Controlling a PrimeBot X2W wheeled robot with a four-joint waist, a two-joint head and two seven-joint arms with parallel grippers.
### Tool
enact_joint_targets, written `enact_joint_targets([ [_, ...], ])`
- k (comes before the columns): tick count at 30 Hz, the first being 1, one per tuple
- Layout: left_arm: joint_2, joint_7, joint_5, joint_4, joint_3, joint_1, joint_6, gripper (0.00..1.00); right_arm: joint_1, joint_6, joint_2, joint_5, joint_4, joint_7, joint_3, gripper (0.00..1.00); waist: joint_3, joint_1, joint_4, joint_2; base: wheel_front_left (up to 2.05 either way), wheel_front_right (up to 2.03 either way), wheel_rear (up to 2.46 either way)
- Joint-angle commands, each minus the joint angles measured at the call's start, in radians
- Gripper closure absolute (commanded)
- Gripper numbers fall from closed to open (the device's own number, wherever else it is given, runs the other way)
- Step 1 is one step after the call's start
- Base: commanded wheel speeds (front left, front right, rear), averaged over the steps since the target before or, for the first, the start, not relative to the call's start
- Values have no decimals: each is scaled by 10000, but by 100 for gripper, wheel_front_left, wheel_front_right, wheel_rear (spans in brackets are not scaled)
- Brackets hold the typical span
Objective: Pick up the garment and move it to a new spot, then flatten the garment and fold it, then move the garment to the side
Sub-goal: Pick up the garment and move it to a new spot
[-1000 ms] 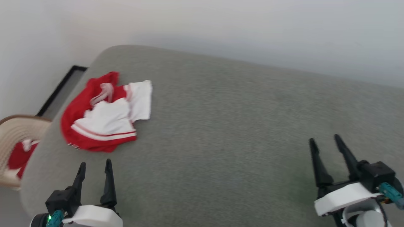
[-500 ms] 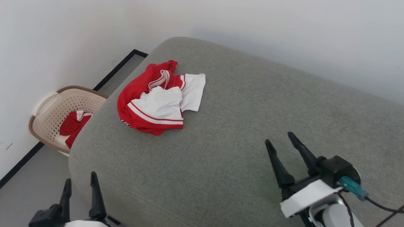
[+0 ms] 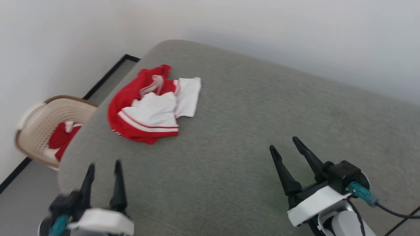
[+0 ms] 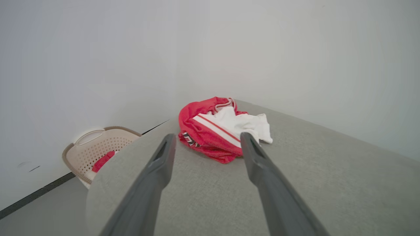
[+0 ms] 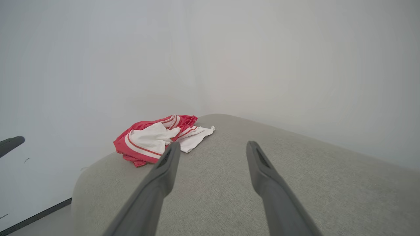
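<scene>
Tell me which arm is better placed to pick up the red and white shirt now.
Left. The left fingers are open and point at the shirt, close in front of them on the grey cushion. The right fingers, also open, are farther away, off to the shirt's right.

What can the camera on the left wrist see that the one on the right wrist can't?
Left wrist view's extra: a beige perforated basket on the floor beside the cushion, with red cloth in it, and dark lettering on the garment. Right wrist view's extra: a dark tip at its left edge, possibly the other arm's finger. Shared: the crumpled garment lying near the cushion's corner, the white wall, and the left gripper and right gripper each open, touching nothing.
</scene>
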Motion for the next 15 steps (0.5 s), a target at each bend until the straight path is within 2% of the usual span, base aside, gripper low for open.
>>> enact_joint_targets([
  [1, 132, -20, 171, 284, -149, -511, -155, 0, -89, -3, -128, 38, -42, -50, -9, 0, 435, 0, -616, 0, 0, 0, 0],
  [5, 746, 27, 55, 1776, -521, -2180, -440, 0, -280, -3, -328, 77, -109, -50, 29, 0, 946, 0, -1370, 0, 0, 0, 0],
  [7, 1060, 287, -460, 2641, -513, -3058, -490, 0, -424, -3, -356, 116, -167, -50, 40, 0, 1204, 0, -1833, 0, 0, 0, 0],
  [8, 1060, 287, -460, 2641, -513, -3058, -490, 0, -424, -3, -356, 116, -167, -50, 40, 0, 1204, 0, -1833, 0, 0, 0, 0],
  [15, 2893, 1110, -1599, 5416, -522, -5459, -516, 0, -817, -3, -423, 168, -346, -50, 15, 0, 2098, 0, -3313, 0, 0, 0, 0],
])
